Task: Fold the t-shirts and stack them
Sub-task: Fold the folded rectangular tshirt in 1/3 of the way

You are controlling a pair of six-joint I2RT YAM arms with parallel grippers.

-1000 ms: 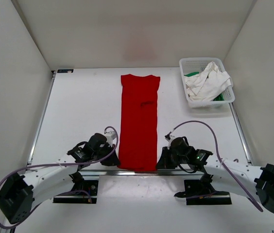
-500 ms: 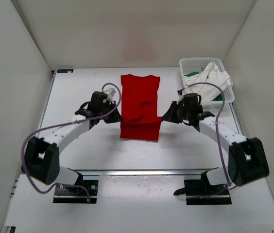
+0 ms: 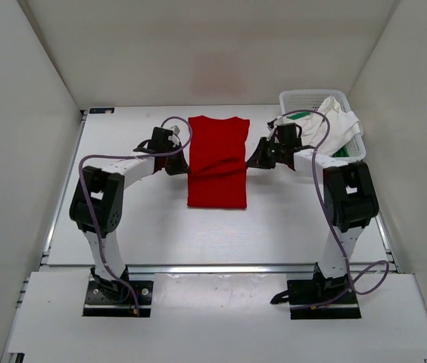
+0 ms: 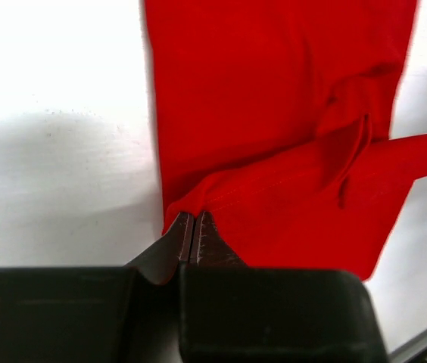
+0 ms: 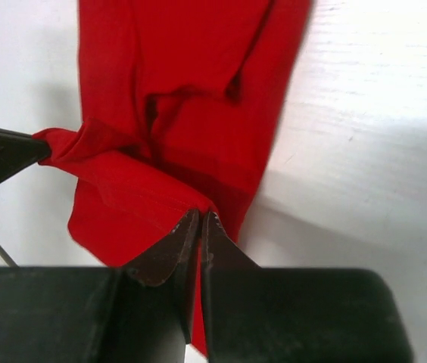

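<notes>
Red t-shirt [image 3: 217, 162] lies mid-table [image 3: 123, 219], collar at the far end, near hem raised and doubled back over the body. Left gripper [image 4: 194, 227] is pinched tight on the hem's left corner and right gripper [image 5: 201, 223] is nearly shut on the right corner, with a slight gap at its tip. Off-white t-shirt [image 3: 321, 130] and green t-shirt [image 3: 298, 116] sit heaped in the basket [image 3: 308, 94] at the far right, not yet folded. Risks as I read them: the hem sags between the claws, so laying it down slack would trap the pucker already in the cloth. If I let go unevenly, the fold edge will skew. Only a thin bite of fabric shows in each claw, so a corner could slip out. The right arm's cable loops near the basket and might snag the heap. Wrist views show the bite on each corner and the ridge in the cloth. The overhead hides the tips but alone shows fold squareness and the basket.
</notes>
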